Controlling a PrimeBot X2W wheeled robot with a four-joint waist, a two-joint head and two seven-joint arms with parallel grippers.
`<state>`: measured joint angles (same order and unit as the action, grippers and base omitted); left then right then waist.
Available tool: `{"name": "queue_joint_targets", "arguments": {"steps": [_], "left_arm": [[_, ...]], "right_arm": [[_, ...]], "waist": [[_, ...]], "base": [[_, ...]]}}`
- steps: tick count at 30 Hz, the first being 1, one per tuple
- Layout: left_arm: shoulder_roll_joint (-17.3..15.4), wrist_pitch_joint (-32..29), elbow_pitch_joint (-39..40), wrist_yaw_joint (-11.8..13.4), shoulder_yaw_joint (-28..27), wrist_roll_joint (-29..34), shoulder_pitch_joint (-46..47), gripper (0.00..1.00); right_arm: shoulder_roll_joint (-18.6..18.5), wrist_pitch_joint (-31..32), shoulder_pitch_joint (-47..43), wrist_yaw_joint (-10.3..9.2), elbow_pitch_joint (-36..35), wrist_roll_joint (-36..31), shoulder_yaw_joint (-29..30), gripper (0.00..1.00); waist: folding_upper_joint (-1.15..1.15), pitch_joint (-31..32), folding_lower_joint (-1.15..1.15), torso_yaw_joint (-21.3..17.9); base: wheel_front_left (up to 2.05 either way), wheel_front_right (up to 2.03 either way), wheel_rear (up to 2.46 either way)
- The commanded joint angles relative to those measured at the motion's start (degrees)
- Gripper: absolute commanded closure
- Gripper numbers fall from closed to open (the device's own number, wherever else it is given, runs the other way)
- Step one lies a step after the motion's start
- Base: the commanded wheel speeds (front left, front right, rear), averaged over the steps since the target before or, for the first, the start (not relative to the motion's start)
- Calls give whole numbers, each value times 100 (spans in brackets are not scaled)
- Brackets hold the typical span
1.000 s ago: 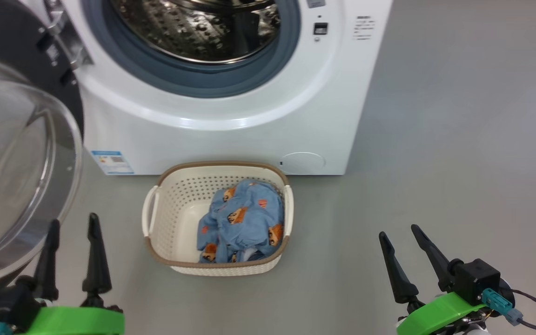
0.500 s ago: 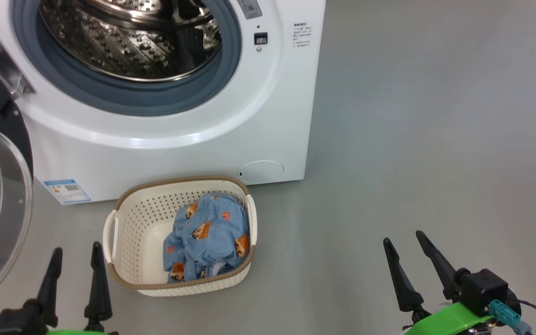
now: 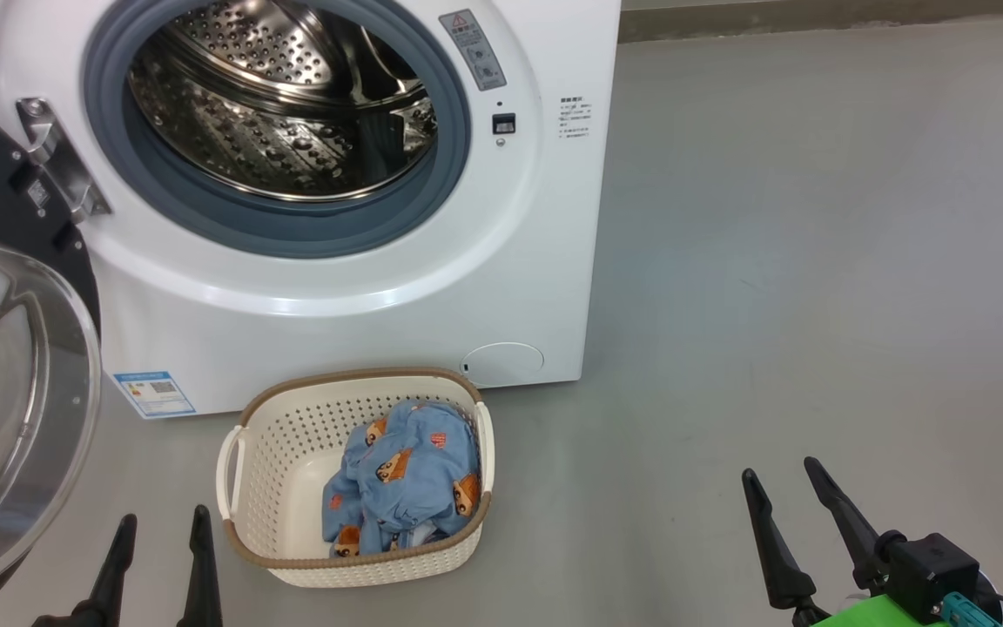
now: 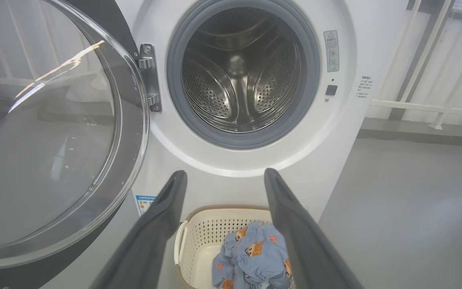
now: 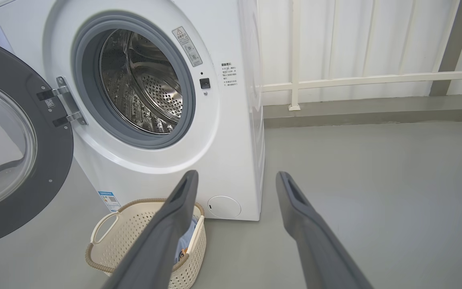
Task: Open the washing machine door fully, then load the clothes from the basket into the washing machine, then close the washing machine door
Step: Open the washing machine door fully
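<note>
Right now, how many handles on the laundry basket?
2. Left handle on the laundry basket side nearer the open washing machine door; right handle on the side where the clothes lie. None looks hidden.

Count: 1 washing machine, 1 washing machine door, 1 drum, 1 blue label sticker, 1 round filter cap. 1 basket with 2 white handles. 1 bundle of clothes; number of garments can't tell. 2 grippers: left gripper, right gripper, 2 dark fingers each, 4 total.
</note>
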<state>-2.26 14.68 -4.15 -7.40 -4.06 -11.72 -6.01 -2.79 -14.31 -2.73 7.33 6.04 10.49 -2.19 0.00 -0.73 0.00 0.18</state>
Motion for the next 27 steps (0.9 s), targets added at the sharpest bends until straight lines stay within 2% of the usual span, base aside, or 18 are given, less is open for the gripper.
{"name": "queue_joint_targets", "arguments": {"steps": [1,27], "left_arm": [[-66,32,117,-9,-170,88,99,0],[-63,32,-23,-9,-76,17,140,0]], "right_arm": [[-9,-69,53,16,-171,-60,-102,0],[-9,-69,87,16,-258,-95,-29,0]], "waist": [[0,21,0,44],[0,-39,0,163]], "base": [[0,0,0],[0,0,0]]}}
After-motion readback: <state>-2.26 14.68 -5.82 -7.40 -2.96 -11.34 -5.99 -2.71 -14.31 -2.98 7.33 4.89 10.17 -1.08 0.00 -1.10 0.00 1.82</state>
